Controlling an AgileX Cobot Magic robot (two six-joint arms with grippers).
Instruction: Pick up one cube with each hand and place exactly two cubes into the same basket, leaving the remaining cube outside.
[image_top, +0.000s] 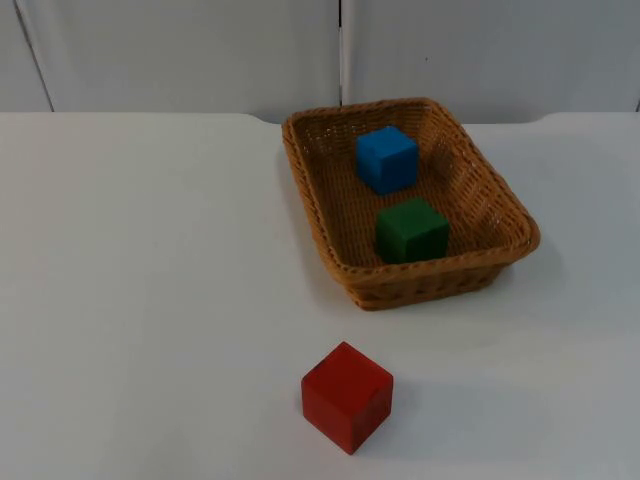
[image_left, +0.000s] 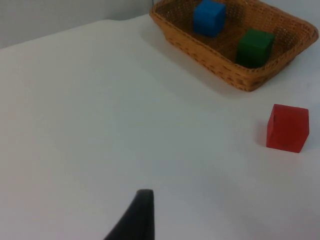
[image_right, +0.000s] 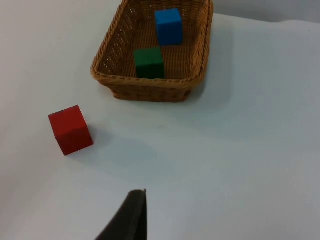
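Inside the woven tan basket (image_top: 505, 205) sit blue cube (image_top: 387, 159) and green cube (image_top: 411, 230); finger states can't be told.

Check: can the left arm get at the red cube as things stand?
Probably yes. The red cube stands alone on the white table, apart from the wicker basket, with bare table between it and the left gripper's fingertip. Nothing blocks the approach.

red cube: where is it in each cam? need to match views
Top view: red cube on the white table, in front of the wicker basket, outside it.
Left wrist view: red cube on the table, apart from the basket.
Right wrist view: red cube near the basket.
Shared landmark: the basket.
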